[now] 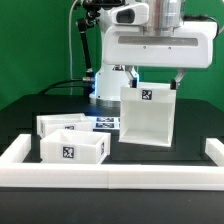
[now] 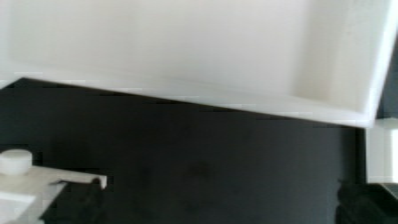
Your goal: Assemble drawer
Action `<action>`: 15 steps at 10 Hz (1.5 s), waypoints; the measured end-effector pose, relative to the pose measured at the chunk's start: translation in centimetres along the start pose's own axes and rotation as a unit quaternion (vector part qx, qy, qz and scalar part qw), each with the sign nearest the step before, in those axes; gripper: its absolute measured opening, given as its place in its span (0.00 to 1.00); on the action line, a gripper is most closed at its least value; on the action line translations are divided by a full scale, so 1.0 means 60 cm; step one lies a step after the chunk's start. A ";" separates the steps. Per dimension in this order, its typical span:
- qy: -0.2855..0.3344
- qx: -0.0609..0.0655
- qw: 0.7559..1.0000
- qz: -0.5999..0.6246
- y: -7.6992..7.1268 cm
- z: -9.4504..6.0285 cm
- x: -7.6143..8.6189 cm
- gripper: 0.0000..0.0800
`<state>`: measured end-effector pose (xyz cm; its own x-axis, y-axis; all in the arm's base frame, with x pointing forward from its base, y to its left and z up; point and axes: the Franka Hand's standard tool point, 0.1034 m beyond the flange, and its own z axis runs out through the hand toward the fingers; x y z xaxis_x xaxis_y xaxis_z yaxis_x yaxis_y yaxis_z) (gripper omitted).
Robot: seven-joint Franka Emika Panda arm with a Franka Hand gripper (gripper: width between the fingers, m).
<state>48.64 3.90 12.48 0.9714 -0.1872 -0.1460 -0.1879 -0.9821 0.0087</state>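
In the wrist view the fingers (image 2: 43, 180) are sitting far apart. One black tip is showing at one edge and what seems to be the other at the opposite edge, with only bare black table (image 2: 196, 150) lying between them, so they are holding nothing. The drawer's casing (image 2: 178, 45) is filling the far side of this view, close ahead of the tips; whether it is touching them I cannot tell. The risk I am judging here is that, if the arm is descending or pushing off-line, a tip is going to catch the thin white wall and tip or skid the tall box instead of straddling it.

In the exterior view the gripper (image 1: 156, 76) is hanging right at the casing's top rim, and the casing is standing upright toward the exterior view's right. The front tray box (image 1: 70, 150) and rear tray box (image 1: 60, 124) are lying close together, well apart from the casing. The marker board (image 1: 105, 125) is lying between them and the casing, so a shoved casing could be sliding onto it. The black surface is looking smooth and is probably offering little grip. The low border wall (image 1: 110, 176) is framing the near edge and both sides. Dark cables (image 1: 75, 40) are trailing down a plain green backdrop.
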 end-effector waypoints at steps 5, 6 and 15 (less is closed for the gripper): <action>0.029 0.001 1.000 0.006 -0.022 -0.001 -0.097 0.81; 0.039 0.002 0.999 -0.004 -0.034 0.008 -0.109 0.81; 0.034 0.006 0.999 -0.016 -0.072 0.066 -0.123 0.67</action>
<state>41.73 9.58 9.62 0.9847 -0.1560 -0.0776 -0.1570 -0.9876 -0.0076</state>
